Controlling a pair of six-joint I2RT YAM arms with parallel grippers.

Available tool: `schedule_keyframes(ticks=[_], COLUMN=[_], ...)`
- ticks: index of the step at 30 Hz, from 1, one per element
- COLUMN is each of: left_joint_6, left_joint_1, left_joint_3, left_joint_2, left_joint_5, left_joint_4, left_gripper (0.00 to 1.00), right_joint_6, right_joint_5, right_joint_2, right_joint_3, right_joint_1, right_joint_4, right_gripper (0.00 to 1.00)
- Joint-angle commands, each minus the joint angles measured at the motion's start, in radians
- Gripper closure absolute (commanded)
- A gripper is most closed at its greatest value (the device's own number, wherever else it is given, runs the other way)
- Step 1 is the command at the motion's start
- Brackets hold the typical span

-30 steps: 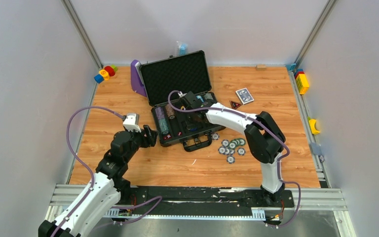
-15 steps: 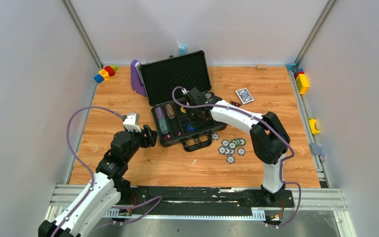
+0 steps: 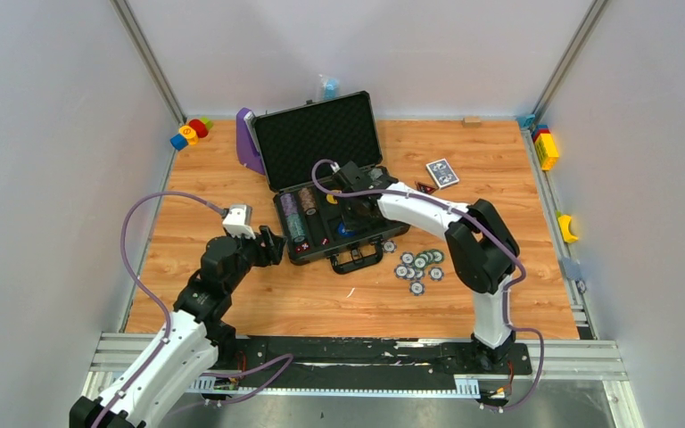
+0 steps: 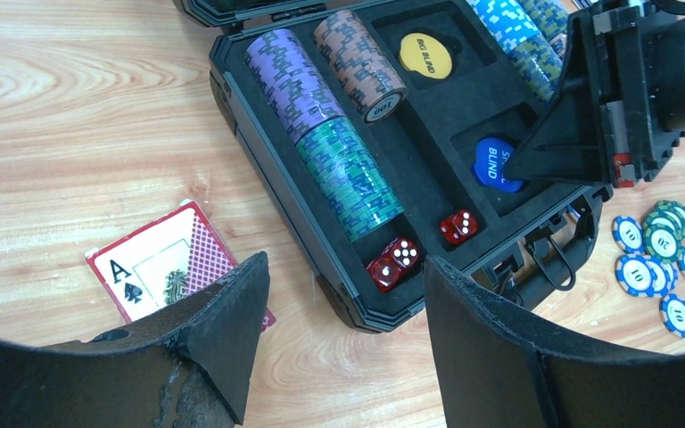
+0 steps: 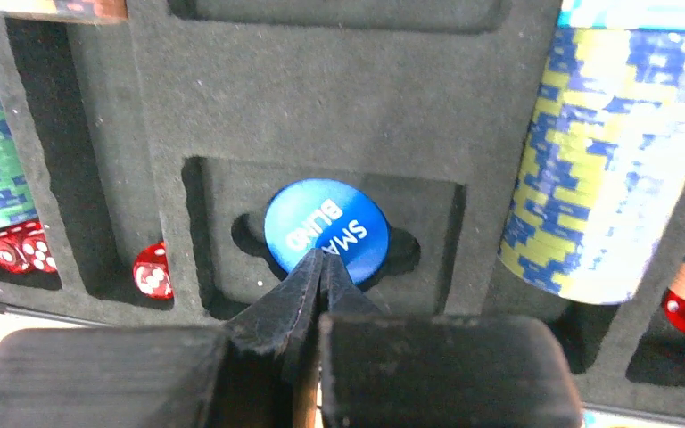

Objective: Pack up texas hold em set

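Right hand (image 5: 321,259) pinched shut, holding nothing, tips touching the blue small blind button (image 5: 325,218) in the briefcase (image 3: 317,138) foam. Left hand (image 4: 343,285) wide open, empty, by the briefcase's near-left corner.

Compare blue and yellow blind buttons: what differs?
The round blue plastic button reads SMALL BLIND; the round yellow plastic button reads BIG BLIND. The blue one lies nearer the front edge of the dark grey hard case, the yellow farther back. The shut right pincer sits at the blue one's edge; nothing touches the yellow one. Both lie in foam pockets.
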Motion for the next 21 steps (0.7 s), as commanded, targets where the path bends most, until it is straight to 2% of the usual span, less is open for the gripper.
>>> schedule_keyframes(ticks=[1, 9, 12, 16, 17, 20, 21], left_joint_6=[0.005, 0.007, 0.007, 0.009, 0.009, 0.012, 0.014], left_joint_1=[0.002, 0.002, 0.002, 0.002, 0.002, 0.002, 0.002], left_joint_3=[0.006, 0.009, 0.011, 0.013, 0.013, 0.013, 0.013], left_joint_2=[0.012, 0.025, 0.034, 0.043, 0.044, 0.04, 0.04], left_joint_5=[0.005, 0.008, 0.009, 0.011, 0.011, 0.018, 0.024], left_joint_4=[0.042, 0.042, 0.042, 0.042, 0.041, 0.041, 0.041], left_gripper=[0.28, 0.28, 0.28, 0.28, 0.28, 0.27, 0.26], right_joint_6=[0.011, 0.01, 0.029, 0.074, 0.087, 0.128, 0.144], right_joint_5=[0.028, 0.134, 0.137, 0.061, 0.028, -0.098, -0.143], right_joint_2=[-0.116, -0.375, -0.459, -0.589, -0.622, -0.708, -0.736], right_joint_3=[-0.042, -0.196, -0.273, -0.412, -0.445, -0.559, -0.599], right_joint_1=[0.003, -0.029, -0.091, -0.232, -0.271, -0.373, -0.41], right_joint_4=[0.002, 0.039, 0.07, 0.149, 0.174, 0.27, 0.308], right_gripper=[1.0, 1.0, 0.99, 0.93, 0.88, 0.47, 0.39])
